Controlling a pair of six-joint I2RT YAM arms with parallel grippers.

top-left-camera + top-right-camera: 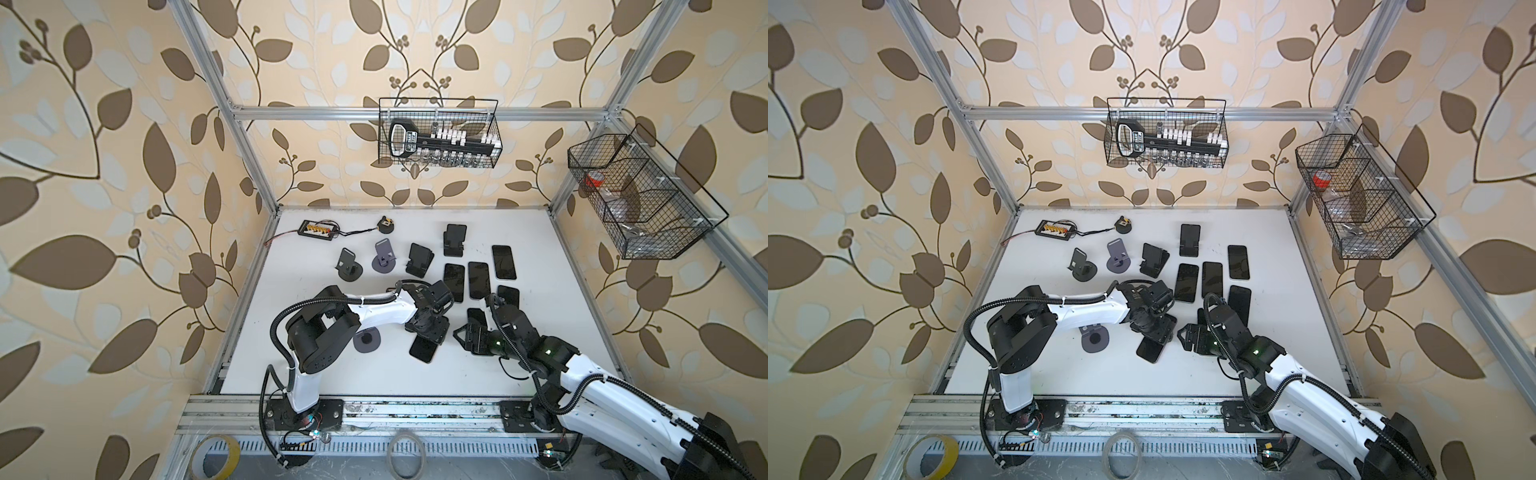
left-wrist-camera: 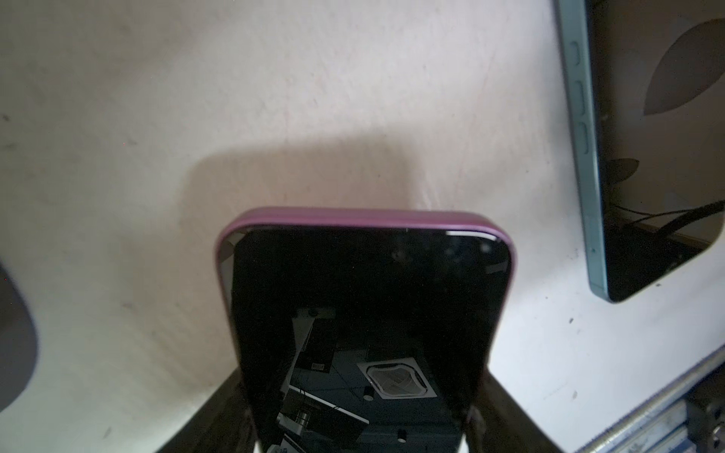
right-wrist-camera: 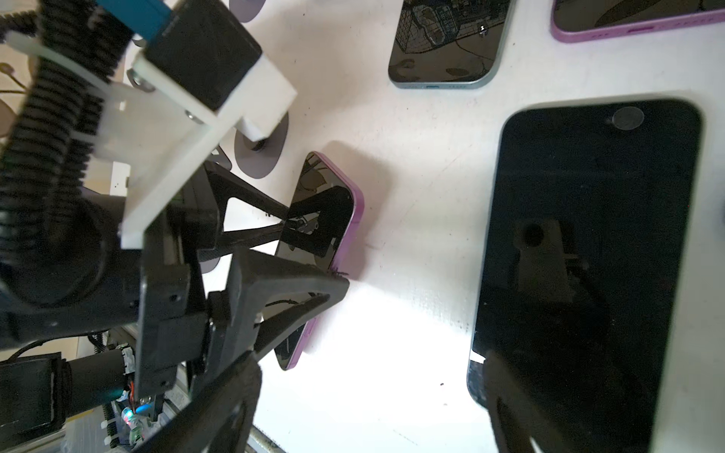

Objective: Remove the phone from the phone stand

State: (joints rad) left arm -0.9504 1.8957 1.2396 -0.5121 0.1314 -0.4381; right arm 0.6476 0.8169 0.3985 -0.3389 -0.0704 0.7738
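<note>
Phone (image 2: 368,298) is the purple-cased one, dark screen up. The left gripper (image 3: 314,253) has it clamped across its width, one finger on each long edge. Its far end looks lifted off the white table (image 2: 196,98) and throws a shadow underneath. It's clear of the grey round phone stand (image 1: 367,341), which sits near it by the left arm. The right gripper (image 3: 372,359) is spread wide with nothing in it, hovering over a blue-edged phone (image 3: 588,255) lying flat.
</note>
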